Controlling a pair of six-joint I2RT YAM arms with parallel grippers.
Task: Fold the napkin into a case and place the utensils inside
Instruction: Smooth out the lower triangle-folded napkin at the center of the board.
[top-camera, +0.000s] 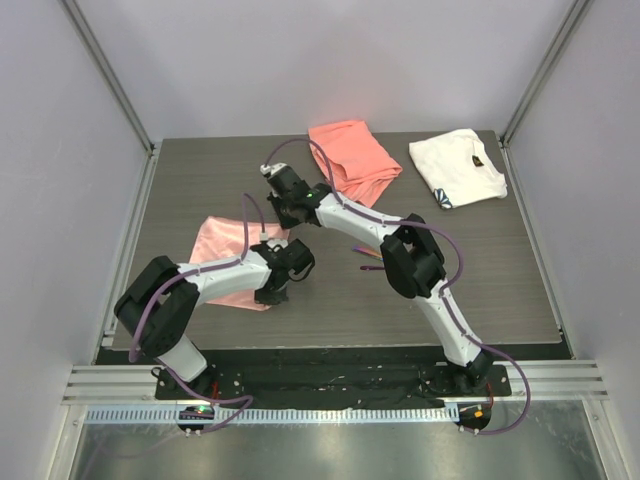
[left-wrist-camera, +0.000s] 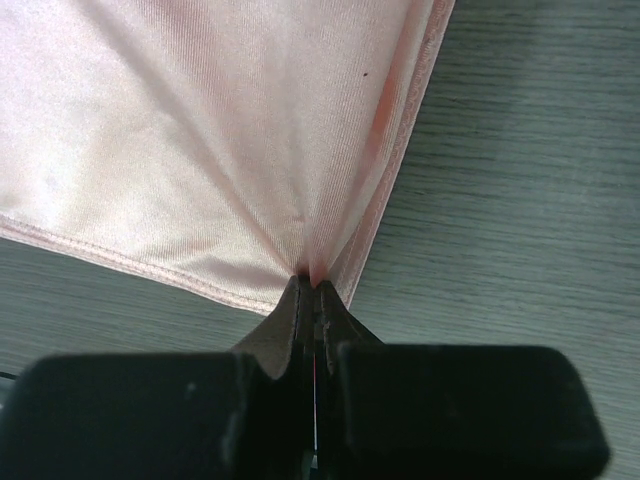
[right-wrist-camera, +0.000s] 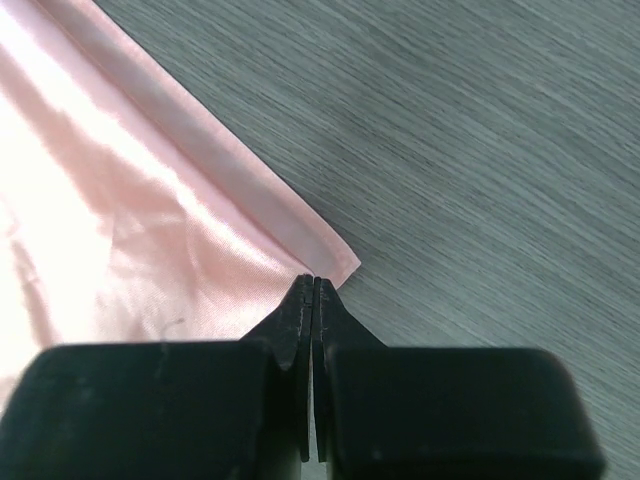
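Now left gripper (left-wrist-camera: 312, 290) and right gripper (right-wrist-camera: 315, 287) (closed) pinch the napkin (left-wrist-camera: 200, 130).

No readable words, numbers, labels or brand names in any view, dark mark (top-camera: 478, 158) on the white cloth (top-camera: 455, 172) too small to read, patterned patch (top-camera: 444, 199) at that cloth's near edge equally illegible.
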